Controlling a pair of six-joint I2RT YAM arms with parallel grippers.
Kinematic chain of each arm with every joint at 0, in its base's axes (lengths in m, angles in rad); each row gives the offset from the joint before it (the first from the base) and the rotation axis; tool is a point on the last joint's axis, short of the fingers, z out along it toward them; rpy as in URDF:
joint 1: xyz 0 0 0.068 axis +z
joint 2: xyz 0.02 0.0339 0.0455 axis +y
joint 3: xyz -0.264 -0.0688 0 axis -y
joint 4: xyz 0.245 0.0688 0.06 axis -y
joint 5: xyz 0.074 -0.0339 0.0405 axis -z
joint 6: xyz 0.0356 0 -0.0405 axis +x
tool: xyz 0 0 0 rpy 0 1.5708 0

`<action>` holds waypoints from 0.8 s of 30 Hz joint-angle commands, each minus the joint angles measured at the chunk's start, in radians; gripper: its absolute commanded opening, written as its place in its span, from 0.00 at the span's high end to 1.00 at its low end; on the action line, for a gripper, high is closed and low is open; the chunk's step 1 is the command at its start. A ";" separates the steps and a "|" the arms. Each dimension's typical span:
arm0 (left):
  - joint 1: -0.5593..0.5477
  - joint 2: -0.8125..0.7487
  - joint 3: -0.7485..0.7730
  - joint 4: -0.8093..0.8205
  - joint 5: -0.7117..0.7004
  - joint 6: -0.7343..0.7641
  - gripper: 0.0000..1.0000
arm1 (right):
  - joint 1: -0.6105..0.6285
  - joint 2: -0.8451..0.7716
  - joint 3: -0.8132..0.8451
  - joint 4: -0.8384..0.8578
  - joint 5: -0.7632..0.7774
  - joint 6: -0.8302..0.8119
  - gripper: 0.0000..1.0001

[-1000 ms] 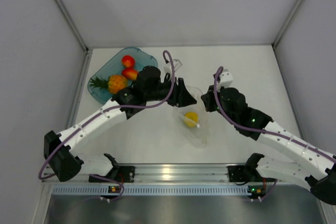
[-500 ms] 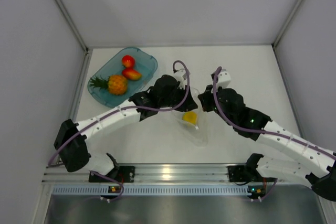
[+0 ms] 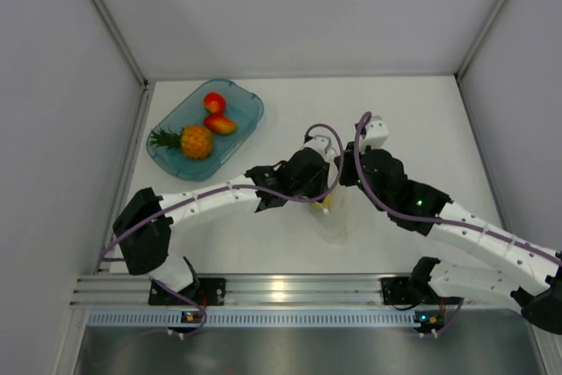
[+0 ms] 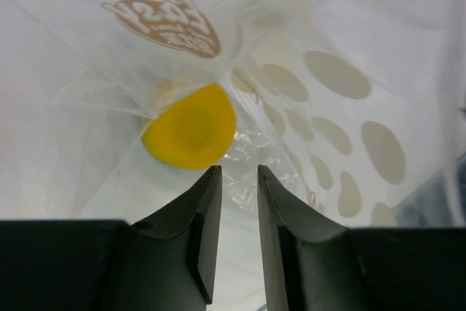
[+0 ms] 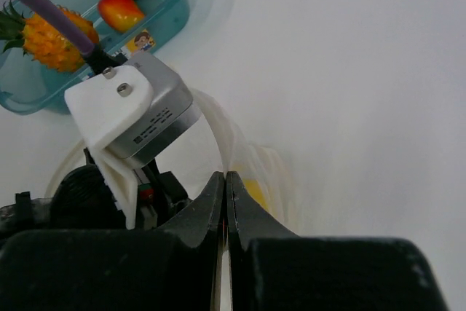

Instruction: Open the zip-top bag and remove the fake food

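The clear zip-top bag (image 3: 335, 221) lies at mid-table, its top edge lifted. My right gripper (image 5: 225, 177) is shut on that edge of the bag (image 5: 218, 125) and holds it up. My left gripper (image 4: 237, 172) is slightly open and empty inside the bag's mouth (image 4: 328, 100). The yellow lemon (image 4: 191, 127) lies just beyond its fingertips, to their left. The lemon also shows in the top view (image 3: 326, 203) and in the right wrist view (image 5: 255, 193). The orange pineapple (image 3: 195, 140) and two red-orange fruits (image 3: 213, 102) lie in the teal tray (image 3: 248, 111).
The teal tray stands at the back left, also in the right wrist view (image 5: 171, 9). The left wrist's white camera housing (image 5: 131, 111) sits close beside my right fingers. Grey walls close the table at the back and sides.
My left arm has moved down over the bag, and its gripper has entered the bag's mouth. My right gripper has kept its hold on the bag's edge.
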 commanded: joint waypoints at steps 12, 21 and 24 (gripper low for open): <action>-0.001 0.187 0.111 0.015 -0.141 -0.057 0.51 | 0.025 -0.043 -0.007 0.002 0.048 0.030 1.00; -0.002 0.284 0.166 0.009 -0.164 -0.057 0.47 | 0.023 -0.106 -0.081 -0.021 0.077 0.061 1.00; -0.001 0.314 0.169 0.009 -0.135 -0.048 0.43 | 0.023 -0.117 -0.087 -0.032 0.086 0.058 1.00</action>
